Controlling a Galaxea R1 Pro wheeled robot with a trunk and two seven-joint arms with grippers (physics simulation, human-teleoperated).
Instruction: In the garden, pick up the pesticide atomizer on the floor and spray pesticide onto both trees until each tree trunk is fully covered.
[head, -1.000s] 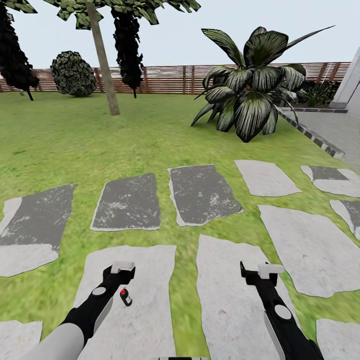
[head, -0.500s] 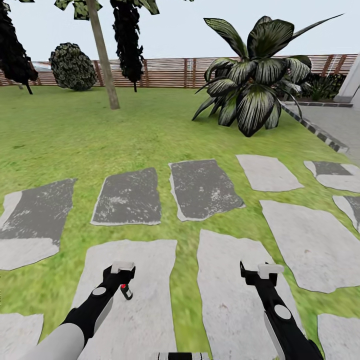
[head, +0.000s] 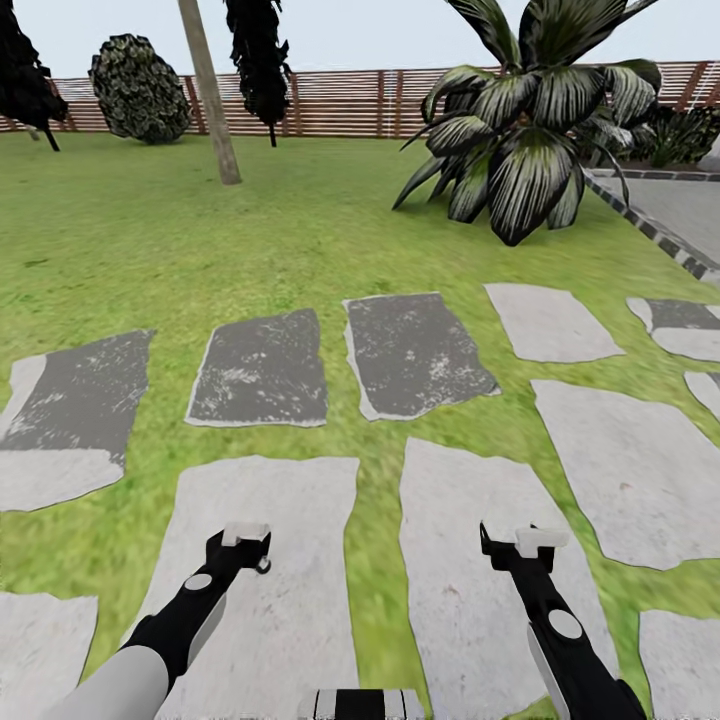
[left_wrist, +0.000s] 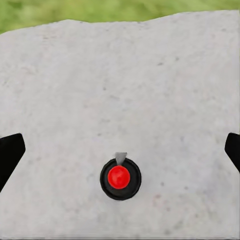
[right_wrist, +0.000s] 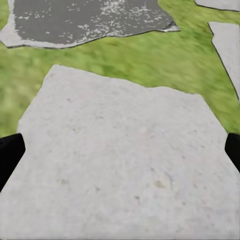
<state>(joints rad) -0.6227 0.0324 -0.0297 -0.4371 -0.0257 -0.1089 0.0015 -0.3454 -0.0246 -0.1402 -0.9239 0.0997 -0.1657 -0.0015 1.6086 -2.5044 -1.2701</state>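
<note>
The pesticide atomizer (left_wrist: 120, 177) stands upright on a pale paving stone (left_wrist: 150, 75). In the left wrist view I see it from above as a black ring with a red cap and a small grey nozzle. My left gripper (left_wrist: 121, 154) hangs open directly over it, its dark fingertips (left_wrist: 10, 157) far apart and touching nothing. In the head view the left gripper (head: 245, 537) covers the atomizer except for a dark sliver (head: 263, 566) at its right side. My right gripper (head: 538, 542) is open over the neighbouring pale stone (right_wrist: 125, 165). One tree trunk (head: 210, 95) rises on the far lawn at the left.
Grey stepping stones (head: 260, 365) lie in rows across the grass ahead. A broad-leaved striped plant (head: 530, 110) stands at the far right beside a paved edge (head: 650, 225). Round and columnar dark bushes (head: 140, 88) line the brown slat fence (head: 350, 100).
The whole head view has shifted as my head tilted down. The atomizer, earlier plain to the right of my left gripper, now sits under it and is almost hidden. Both grippers stay open.
</note>
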